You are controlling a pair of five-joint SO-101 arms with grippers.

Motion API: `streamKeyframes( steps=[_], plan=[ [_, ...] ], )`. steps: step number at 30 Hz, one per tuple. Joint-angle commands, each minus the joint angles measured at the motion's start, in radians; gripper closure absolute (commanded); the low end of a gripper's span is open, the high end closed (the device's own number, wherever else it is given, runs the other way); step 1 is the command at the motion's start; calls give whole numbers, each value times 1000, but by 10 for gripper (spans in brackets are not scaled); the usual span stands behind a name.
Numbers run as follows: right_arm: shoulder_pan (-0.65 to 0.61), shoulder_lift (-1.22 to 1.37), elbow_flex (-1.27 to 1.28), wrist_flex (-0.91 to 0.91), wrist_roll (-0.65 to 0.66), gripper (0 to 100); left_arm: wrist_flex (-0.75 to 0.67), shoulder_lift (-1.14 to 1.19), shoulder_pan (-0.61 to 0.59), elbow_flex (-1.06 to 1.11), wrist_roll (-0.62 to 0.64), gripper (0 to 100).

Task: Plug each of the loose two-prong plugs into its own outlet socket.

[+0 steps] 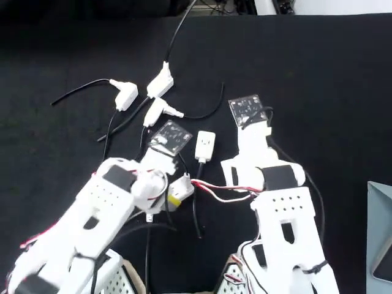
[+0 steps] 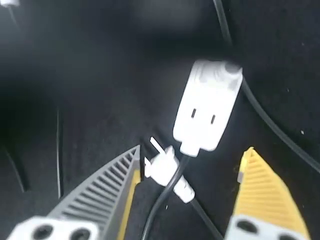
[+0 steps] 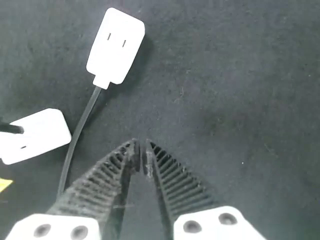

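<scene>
Blur softens the far end of the outlet socket (image 2: 205, 112) in your left wrist view, where a dark cable (image 2: 222, 25) runs past it. You cannot tell there whether the small two-prong plug (image 2: 167, 170) touches the grey finger (image 2: 115, 180) beside it. In your right wrist view a second white block (image 3: 30, 135) is cut off at the edge and hard to identify. Three white connectors (image 1: 156, 111) lie farther out on the table, too small to tell plug from socket. The plug is white and lies on the black table cloth (image 2: 75, 100) just at the socket's cable end, its two thin prongs aimed toward the grey fingertip. The socket is a flat white oblong, two slots facing up, lying between your two arms. Your left gripper (image 2: 194, 149) is spread wide and grips nothing, with the plug between the grey finger and the yellow finger (image 2: 262, 185). Your right gripper (image 3: 141, 145) has its black ribbed fingers pressed together on nothing, over bare cloth near the socket's cable.
</scene>
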Motion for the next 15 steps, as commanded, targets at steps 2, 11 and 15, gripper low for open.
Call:
streamKeyframes(
  steps=[2,11,15],
  plan=[
    [14,-16,-8,-18,0,986,-95,157,85,-77,-9,694],
    [14,-16,-5,-18,0,986,-267,319,76,-79,-9,836],
    [14,-16,-5,-18,0,986,-264,319,85,-96,-9,896]
  ],
)
